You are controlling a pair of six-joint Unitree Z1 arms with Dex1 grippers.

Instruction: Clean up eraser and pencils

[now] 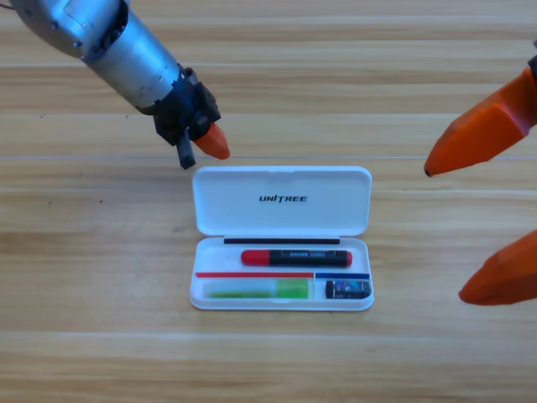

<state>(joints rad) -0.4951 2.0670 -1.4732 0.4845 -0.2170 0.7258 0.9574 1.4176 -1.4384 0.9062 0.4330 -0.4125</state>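
Eraser [347, 290] sits in the lower right compartment of the open white case [281, 198]. Green pencil [258, 290] lies lower left; red-capped marker [295, 258] above them. Left gripper [204, 143] hovers near the lid's upper left corner, jaws closed. Right gripper [491, 210] waits at right edge, jaws spread wide, empty.

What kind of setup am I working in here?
Likely a robot lab tabletop: bare wooden table, two arms' grippers, left and right, and an open white case holding stationery.
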